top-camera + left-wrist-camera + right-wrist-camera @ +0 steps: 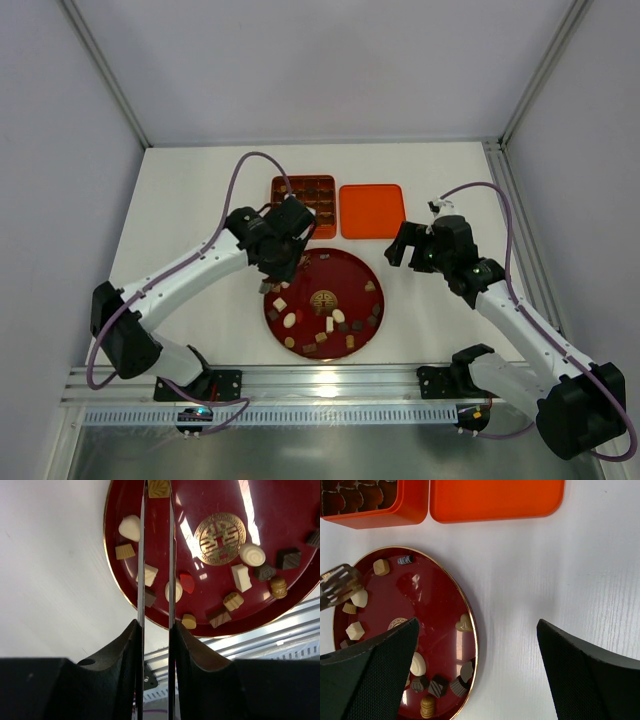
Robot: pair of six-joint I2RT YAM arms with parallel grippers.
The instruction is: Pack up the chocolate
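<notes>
Left gripper (156, 500) astride tan chocolate (159, 487), contact cut off at frame edge.

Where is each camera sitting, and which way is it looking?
Top: above and behind the arms, looking down at the table; both arms, the left hand and the right hand show.
Left wrist: on the left arm, looking along its nearly shut fingers, a tan chocolate between them, at the red plate.
Right wrist: on the right arm, looking down between its wide-open fingers at the plate, orange box and lid.
Shared: all three show the red plate.
</notes>
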